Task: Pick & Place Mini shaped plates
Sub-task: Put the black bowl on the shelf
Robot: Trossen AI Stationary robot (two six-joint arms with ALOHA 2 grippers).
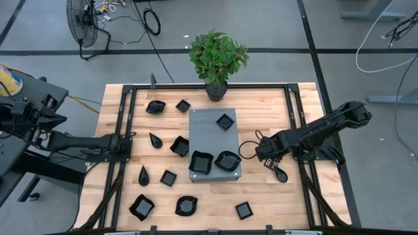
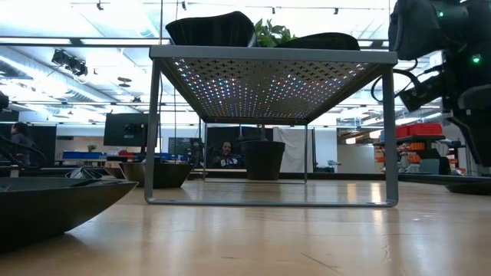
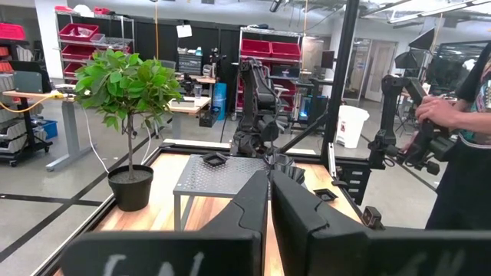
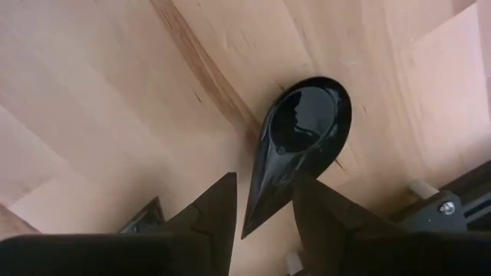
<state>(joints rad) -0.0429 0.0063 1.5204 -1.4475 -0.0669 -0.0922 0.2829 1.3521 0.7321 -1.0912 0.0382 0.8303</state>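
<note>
The mini shaped plates are small glossy black dishes. Several lie on the wooden table, among them a square one [image 1: 168, 177] and a wavy one [image 1: 186, 205]. Three rest on the grey perforated stand [image 1: 212, 134]. A teardrop plate [image 4: 303, 134] lies flat on the table near the right rail. My right gripper [image 4: 266, 184] points down over it, open, with a finger on either side of the plate's pointed end [image 4: 257, 211], and I see no touch. My left gripper [image 3: 268, 207] waits shut and level at the table's left side [image 1: 130, 139].
A potted plant [image 1: 217, 59] stands at the table's far edge behind the stand. Black frame rails [image 1: 295, 117] run along the table's sides. In the left wrist view a person [image 3: 468, 130] stands beyond the table's right side. Bare wood lies between the stand and the right rail.
</note>
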